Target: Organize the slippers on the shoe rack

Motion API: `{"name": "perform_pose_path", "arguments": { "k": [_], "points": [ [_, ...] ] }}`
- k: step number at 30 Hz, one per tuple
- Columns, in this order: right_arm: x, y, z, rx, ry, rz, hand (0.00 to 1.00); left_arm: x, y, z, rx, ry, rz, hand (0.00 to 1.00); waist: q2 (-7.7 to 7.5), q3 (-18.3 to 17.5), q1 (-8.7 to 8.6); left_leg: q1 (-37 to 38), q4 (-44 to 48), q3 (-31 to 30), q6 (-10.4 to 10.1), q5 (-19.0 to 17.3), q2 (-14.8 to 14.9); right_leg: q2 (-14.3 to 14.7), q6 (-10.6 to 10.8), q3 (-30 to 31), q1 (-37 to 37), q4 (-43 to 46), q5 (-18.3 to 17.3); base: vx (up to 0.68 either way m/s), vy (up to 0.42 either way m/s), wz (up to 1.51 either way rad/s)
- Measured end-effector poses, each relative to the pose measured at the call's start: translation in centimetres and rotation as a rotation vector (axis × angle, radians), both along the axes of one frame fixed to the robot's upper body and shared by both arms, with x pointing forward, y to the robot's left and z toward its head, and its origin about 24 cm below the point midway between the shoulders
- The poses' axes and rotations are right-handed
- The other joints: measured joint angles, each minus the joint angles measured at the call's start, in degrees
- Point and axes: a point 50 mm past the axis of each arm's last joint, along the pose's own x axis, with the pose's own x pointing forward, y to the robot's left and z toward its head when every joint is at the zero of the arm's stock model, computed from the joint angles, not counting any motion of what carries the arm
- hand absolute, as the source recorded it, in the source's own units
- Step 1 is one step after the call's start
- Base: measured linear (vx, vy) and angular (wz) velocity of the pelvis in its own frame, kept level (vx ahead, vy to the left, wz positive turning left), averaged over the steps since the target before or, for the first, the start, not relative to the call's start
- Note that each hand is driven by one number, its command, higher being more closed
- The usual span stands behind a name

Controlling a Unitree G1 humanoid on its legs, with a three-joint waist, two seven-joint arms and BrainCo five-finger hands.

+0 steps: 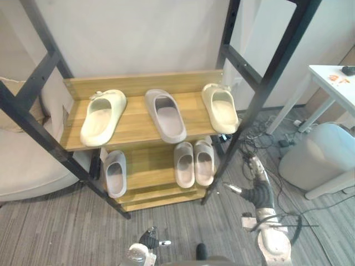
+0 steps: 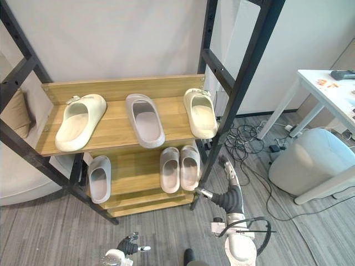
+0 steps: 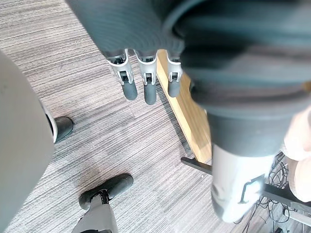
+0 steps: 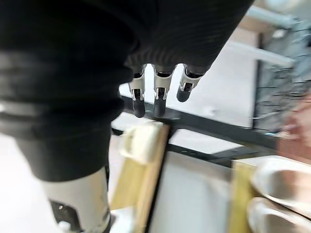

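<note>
Slippers (image 2: 144, 119): six counted, all lying on the shoe rack (image 1: 264, 88), none in either hand. On the upper shelf (image 1: 136, 124) there are three, well apart from one another: the left cream slipper (image 1: 103, 116) at the left end, the large grey slipper (image 1: 165, 115) in the middle, and the right cream slipper (image 1: 220, 107) at the right end, close to the black post. On the lower shelf (image 1: 150, 166) there are three more. The lone grey slipper (image 1: 115, 173) lies at the left. The inner pair slipper (image 1: 184, 163) and the outer pair slipper (image 1: 204, 161) lie side by side at the right, touching.

The right hand (image 1: 257, 176) is held up level, pointing forward, to the right of the rack's front right post. Its fingers (image 4: 156, 94) are straight and apart from the thumb, holding nothing. The left hand (image 3: 148, 87) hangs low over the carpet before the rack's bottom board (image 3: 187, 111). Its fingers are straight and slack, and it holds nothing.

Surroundings: a beige cushion (image 1: 22, 160) lies left of the rack. To the right are loose cables (image 1: 260, 133), a white rounded bin (image 1: 316, 158) and a white table (image 1: 333, 83).
</note>
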Motion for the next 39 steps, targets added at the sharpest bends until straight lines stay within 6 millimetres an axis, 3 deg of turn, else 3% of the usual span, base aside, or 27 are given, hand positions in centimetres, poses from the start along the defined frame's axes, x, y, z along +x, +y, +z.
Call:
{"name": "perform_pose_path", "arguments": {
  "k": [6, 17, 24, 29, 39],
  "points": [
    [1.6, 0.1, 2.2, -0.06, -0.127, 0.035, 0.0, 0.0, 0.0, 0.0, -0.003, -0.004, 0.0, 0.0, -0.25, -0.1, 0.39, -0.3, -0.6, -1.5, 0.2, 0.1, -0.6, -1.0, 0.5, -1.1, 0.1, 1.2, -0.7, -0.04, -0.004, 0.11],
    [5.2, 0.4, 8.9, -0.199, -0.459, 0.074, 0.0, 0.2, 0.3, 0.2, -0.007, -0.017, 0.021, 0.0, -0.94, -0.6, 1.92, -1.7, -1.3, -4.9, 1.3, 0.8, -1.6, -2.0, 1.2, -4.2, 0.0, 0.7, -1.2, 0.03, -0.01, 0.16],
    [8.9, -0.5, 8.9, -0.277, -0.416, 0.061, 0.0, 0.3, 0.6, 0.2, -0.009, -0.025, 0.044, 0.0, -1.57, -1.0, 2.82, -2.8, -1.4, -6.5, 1.4, 0.9, -2.0, -2.1, 1.2, -5.8, 0.1, -0.4, -1.2, 0.03, -0.025, 0.13],
    [12.4, -2.4, 8.1, -0.348, -0.3, -0.003, 0.0, 0.5, 0.5, 0.3, -0.024, -0.029, 0.038, 0.0, -1.56, -1.0, 3.11, -4.2, -1.1, -8.2, 1.4, 0.9, -2.0, -2.1, 1.2, -7.6, 0.0, -1.2, -1.2, 0.04, -0.043, 0.16],
    [15.5, -4.4, 7.4, -0.35, -0.179, -0.074, 0.0, 0.5, 0.8, 0.4, -0.036, -0.042, 0.084, 0.0, -1.64, -1.0, 3.39, -5.3, -0.8, -9.7, 1.4, 1.0, -2.1, -2.2, 1.2, -8.8, 0.0, -1.4, -1.2, 0.0, -0.024, 0.08]
  ]
}}
